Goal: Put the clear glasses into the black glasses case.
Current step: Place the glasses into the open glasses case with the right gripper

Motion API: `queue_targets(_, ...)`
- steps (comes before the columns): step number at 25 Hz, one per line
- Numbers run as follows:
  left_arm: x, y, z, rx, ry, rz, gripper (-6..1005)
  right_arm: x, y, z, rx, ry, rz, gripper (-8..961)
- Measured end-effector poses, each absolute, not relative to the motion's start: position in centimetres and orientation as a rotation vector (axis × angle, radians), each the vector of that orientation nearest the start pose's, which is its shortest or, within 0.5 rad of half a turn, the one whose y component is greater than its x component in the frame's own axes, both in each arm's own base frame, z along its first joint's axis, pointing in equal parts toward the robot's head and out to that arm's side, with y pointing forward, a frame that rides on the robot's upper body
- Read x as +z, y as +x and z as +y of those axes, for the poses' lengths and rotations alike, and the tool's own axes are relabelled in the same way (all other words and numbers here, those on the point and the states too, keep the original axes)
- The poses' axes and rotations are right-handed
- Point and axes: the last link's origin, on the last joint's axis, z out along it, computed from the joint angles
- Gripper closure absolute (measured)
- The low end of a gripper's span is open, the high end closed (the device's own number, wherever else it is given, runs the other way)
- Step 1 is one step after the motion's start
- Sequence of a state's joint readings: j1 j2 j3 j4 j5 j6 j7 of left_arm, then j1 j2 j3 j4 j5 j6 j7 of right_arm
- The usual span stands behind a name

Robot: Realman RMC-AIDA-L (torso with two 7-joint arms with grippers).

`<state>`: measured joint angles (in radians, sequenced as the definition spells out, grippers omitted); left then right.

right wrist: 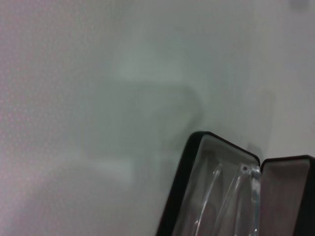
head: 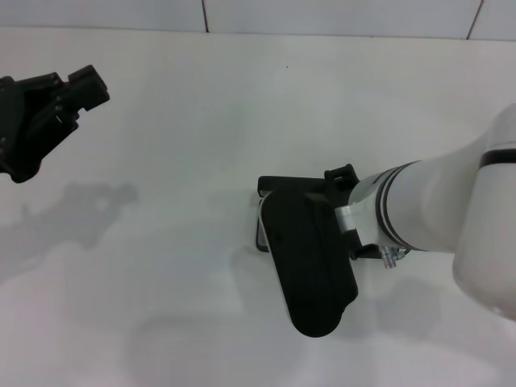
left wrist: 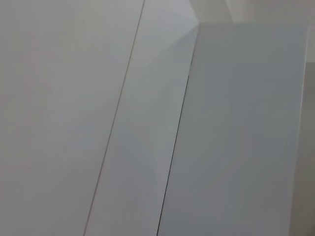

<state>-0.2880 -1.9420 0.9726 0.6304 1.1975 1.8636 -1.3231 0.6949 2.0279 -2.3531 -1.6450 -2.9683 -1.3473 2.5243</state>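
Right wrist view: I see the clear glasses lying inside the open black glasses case, grey-lined; right gripper state I cannot tell.

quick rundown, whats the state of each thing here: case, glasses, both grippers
black glasses case: open, lid raised, grey lining showing.
clear glasses: lying inside the case.
right gripper: at the case on the table; whether it is open or shut cannot be told.
left gripper: held away at the robot's left, off the table, holding nothing.
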Motion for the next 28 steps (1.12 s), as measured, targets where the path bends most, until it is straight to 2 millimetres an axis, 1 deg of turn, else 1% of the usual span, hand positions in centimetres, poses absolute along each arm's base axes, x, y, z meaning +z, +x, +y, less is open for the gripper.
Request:
queue_targets(17, 8.31, -26.16, 27.21, -1.431, -2.436, -0.425, 911, -10.29, 8.82, 28.6, -0.889, -2.474, -0.739, 846)
queue_targets(28, 8.31, -26.29, 27.08, -1.429, -2.433, -0.429, 911, -10.38, 9.06, 28.65, -0.897, -2.475, -0.733, 846)
